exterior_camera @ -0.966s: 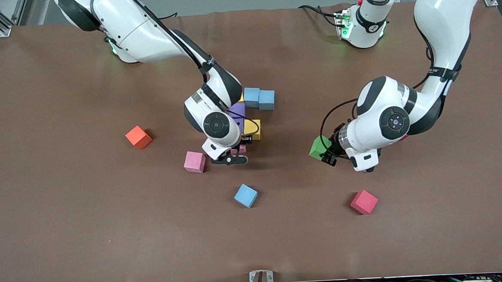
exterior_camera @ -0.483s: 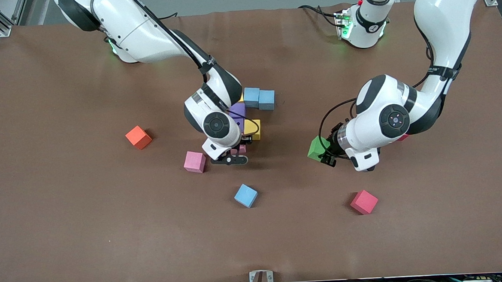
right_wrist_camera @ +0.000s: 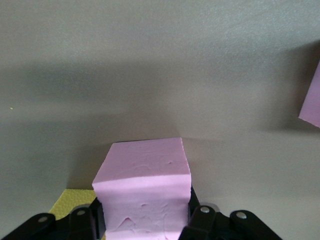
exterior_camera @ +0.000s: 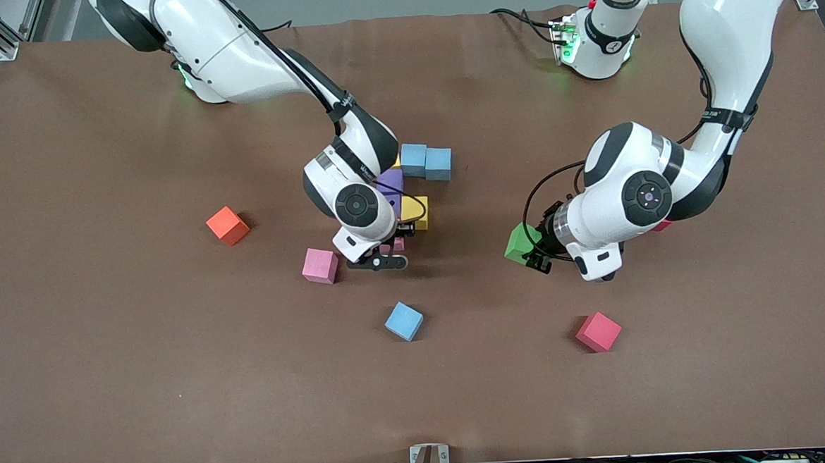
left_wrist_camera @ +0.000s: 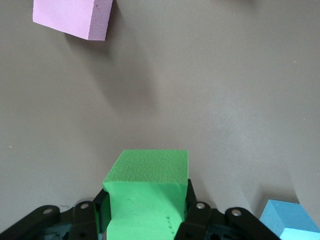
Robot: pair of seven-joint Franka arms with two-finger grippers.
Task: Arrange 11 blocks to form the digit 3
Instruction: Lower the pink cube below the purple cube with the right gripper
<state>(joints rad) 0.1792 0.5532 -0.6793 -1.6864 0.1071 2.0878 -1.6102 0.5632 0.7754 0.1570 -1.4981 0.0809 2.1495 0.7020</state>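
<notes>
- Currently right end effector (right_wrist_camera: 145, 220) is clamped on a pink block (right_wrist_camera: 142, 187), beside the yellow block (exterior_camera: 418, 212); next, seat it flush.
- Left end effector (left_wrist_camera: 147, 220) grips a green block (left_wrist_camera: 147, 197) over the desk (exterior_camera: 110, 388), waiting.

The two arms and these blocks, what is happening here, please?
Each arm holds one block. The left gripper is shut on a green block. The right gripper is shut on a pink block, beside a cluster of blue, purple and yellow blocks in mid-table. Orange, pink, blue and red blocks lie loose.
</notes>
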